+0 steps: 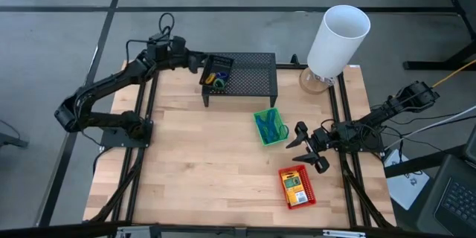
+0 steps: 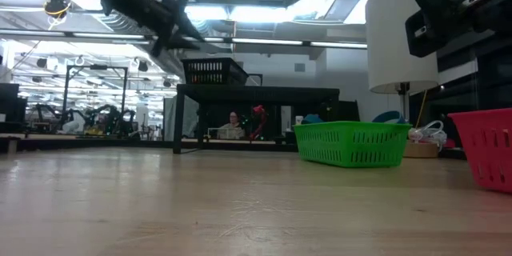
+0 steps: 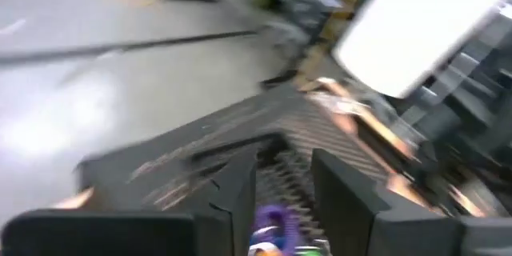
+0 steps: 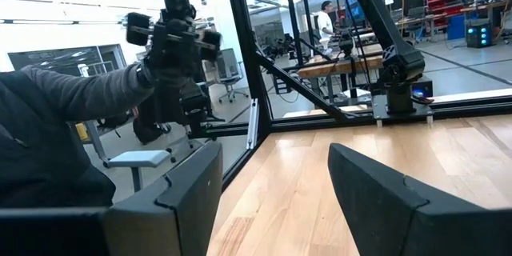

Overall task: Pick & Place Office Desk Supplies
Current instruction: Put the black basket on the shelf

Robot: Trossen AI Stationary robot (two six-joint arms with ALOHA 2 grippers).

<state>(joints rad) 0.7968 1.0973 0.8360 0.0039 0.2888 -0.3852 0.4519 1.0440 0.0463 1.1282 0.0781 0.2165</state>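
The left gripper (image 1: 202, 65) was up at the far-left corner of the mesh stand (image 1: 256, 74), right above the black basket (image 1: 216, 71) sitting on top of it. Its fingers (image 3: 340, 188) stood apart with nothing between them, and purple rings (image 3: 272, 220) showed just below the gap, with orange and green bits beside them too blurred to name.

The right gripper (image 1: 309, 149) hung just beyond the green basket (image 1: 270, 126) on the side away from the stand, jaws wide apart and empty, waiting.

Handling, as I judged it: the baskets looked like thin, light moulded plastic, stiff enough at the rim, so a pinch across one wall seemed the hold. The rings were tiny and probably slippery, likely to roll or skip out of a pinch; better scooped against a basket wall. The blue bands (image 1: 271, 128) in the green basket looked thin and limp, so they would sag and could snag on the lattice. The yellow-and-green pack (image 1: 295, 187) in the red basket (image 1: 297, 188) lay flat, light and fairly stiff; an edge grip seemed the only way in.

The count: three baskets, one black on the stand, one green just in front of it, one red farther out past the green. One pack could be made out for sure. Bands and rings were too small to count. One white cylinder (image 1: 338, 41) stood beside the stand's right end.
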